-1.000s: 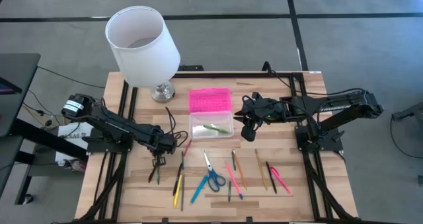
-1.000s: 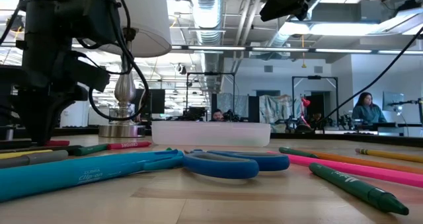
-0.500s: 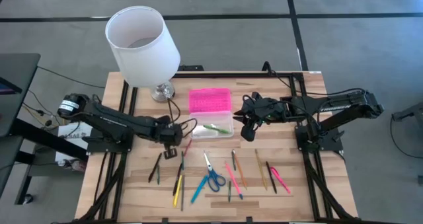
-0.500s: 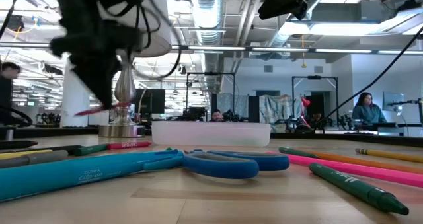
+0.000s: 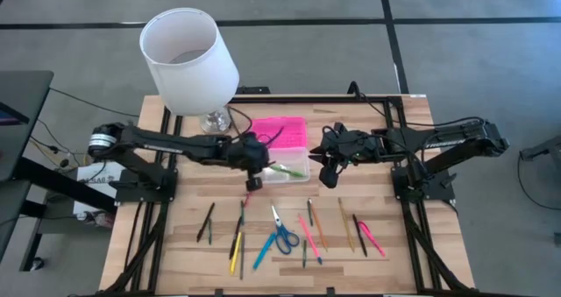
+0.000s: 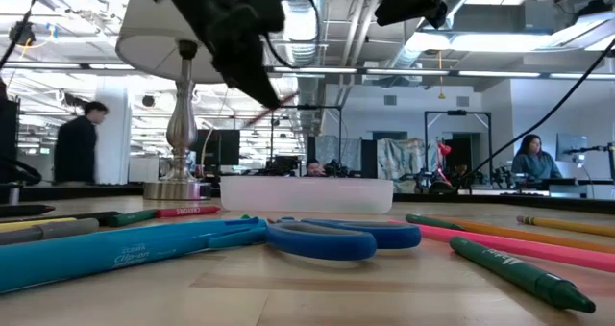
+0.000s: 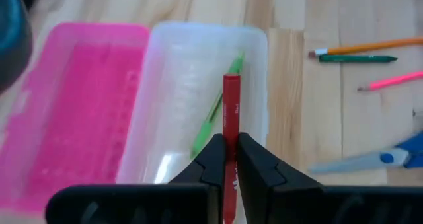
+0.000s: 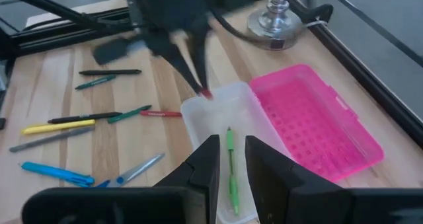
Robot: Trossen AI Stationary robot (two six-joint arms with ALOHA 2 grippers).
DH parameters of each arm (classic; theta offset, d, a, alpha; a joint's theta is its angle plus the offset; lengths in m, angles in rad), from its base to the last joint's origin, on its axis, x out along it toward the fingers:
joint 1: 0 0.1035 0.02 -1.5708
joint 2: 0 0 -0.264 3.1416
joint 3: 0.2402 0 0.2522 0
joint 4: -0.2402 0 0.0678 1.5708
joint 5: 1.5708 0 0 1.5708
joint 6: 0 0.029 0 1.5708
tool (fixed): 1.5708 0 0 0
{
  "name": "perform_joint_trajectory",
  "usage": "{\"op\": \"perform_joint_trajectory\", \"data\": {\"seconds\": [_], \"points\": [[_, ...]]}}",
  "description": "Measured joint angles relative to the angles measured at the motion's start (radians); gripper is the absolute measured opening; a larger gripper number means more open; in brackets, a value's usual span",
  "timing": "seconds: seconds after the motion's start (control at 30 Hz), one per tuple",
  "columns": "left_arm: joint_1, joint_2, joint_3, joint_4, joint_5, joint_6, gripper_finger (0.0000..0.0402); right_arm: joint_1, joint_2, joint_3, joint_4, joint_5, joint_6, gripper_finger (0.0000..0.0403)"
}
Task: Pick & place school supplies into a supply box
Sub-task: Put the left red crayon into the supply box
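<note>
The supply box [image 5: 280, 167], clear plastic with its pink lid [image 5: 279, 132] flipped open toward the far edge, sits at mid-table. A green pen [image 7: 213, 115] lies inside it. My left gripper [image 5: 253, 183] hovers at the box's left end, shut on a red pen [image 7: 230, 108]. My right gripper [image 5: 329, 176] hangs open and holding nothing above the box's right end. The other school supplies, several pens and pencils and the blue-handled scissors [image 5: 282, 233], lie flat on the wood near the front edge. My left gripper pinches the red pen between its two fingers [image 7: 213, 159]; part of the barrel [image 7: 230, 154] sits between them. The fingers slant down from the table's left, and the pen runs crosswise to them. One end [image 7: 230, 82] juts past the fingertips over the box, lifted clear.
A white lamp [image 5: 188, 56] on a metal base [image 5: 216, 120] stands at the far left, close behind the left arm. Black frame rails run along both table sides. People move in the room behind [image 6: 75, 143].
My left gripper has risen from the pens at the near left, carrying the red pen. It has swung right and toward the far edge until it reached the box's left end, and has tipped from pointing down to a shallower slant. The pen is lifted clear.
</note>
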Motion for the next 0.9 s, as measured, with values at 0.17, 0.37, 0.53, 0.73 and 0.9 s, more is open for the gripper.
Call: {"op": "perform_joint_trajectory", "data": {"seconds": [0.17,0.37,0.53,0.73,0.9], "points": [[0.047,0.151,0.071,-0.008,0.046,0.021,0.0013,0.027,0.000,0.000,-0.015,-0.001,0.001,0.0066],[0.075,0.262,0.151,-0.056,0.040,0.021,0.0013,0.059,0.000,0.000,-0.046,0.000,0.035,0.0066],[0.087,0.275,0.187,-0.066,-0.028,0.063,0.0013,0.082,0.000,0.000,-0.083,0.001,0.071,0.0066],[0.128,0.275,0.189,-0.118,-0.044,0.074,0.0037,0.095,0.000,0.000,-0.099,0.001,0.094,0.0066],[0.157,0.275,0.189,-0.131,0.006,0.074,0.0092,0.095,0.000,0.000,-0.138,0.001,0.130,0.0066]]}}
